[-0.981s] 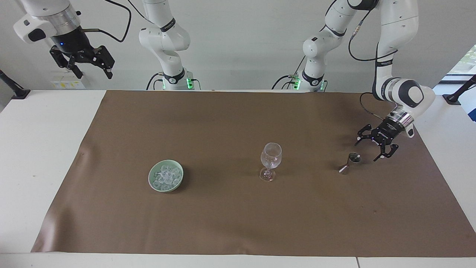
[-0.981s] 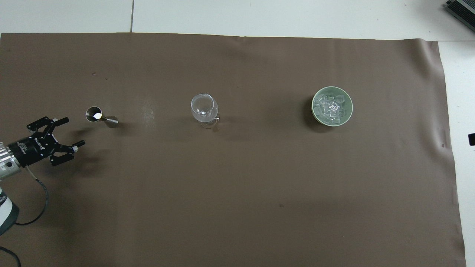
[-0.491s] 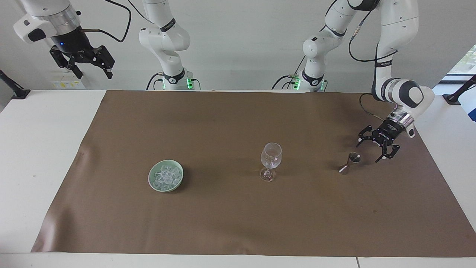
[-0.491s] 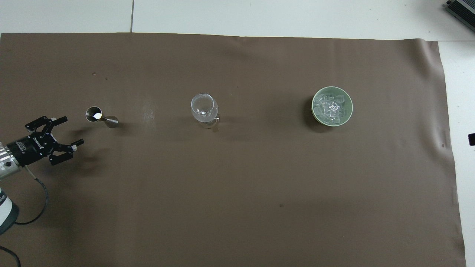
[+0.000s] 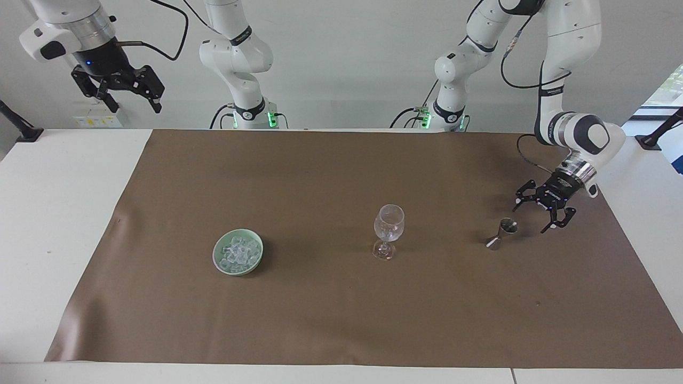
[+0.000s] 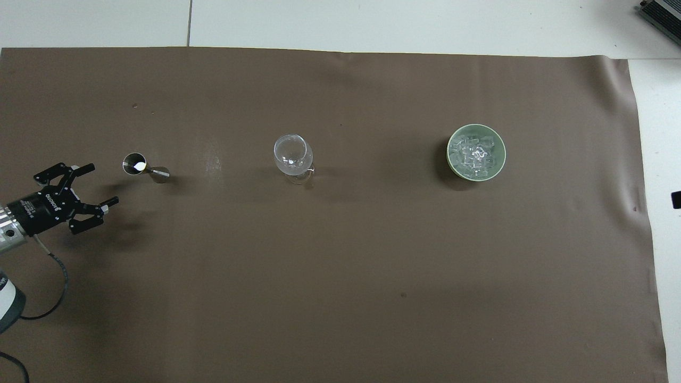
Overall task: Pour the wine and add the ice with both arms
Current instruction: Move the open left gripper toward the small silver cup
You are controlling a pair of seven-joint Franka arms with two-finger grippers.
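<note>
A clear stemmed glass stands mid-cloth. A small metal jigger stands toward the left arm's end; whether it holds wine I cannot tell. The ice is heaped in a pale green bowl toward the right arm's end. My left gripper hangs low over the cloth beside the jigger, open, its jaws turned toward it without touching. High up, over the table's edge at the right arm's end, my right gripper waits, open and holding nothing.
A brown cloth covers most of the white table. A black cable trails from the left wrist over the cloth. A dark device sits at the table's corner farthest from the robots.
The left gripper has barely moved. The right gripper has stayed still. Nothing on the cloth has moved.
</note>
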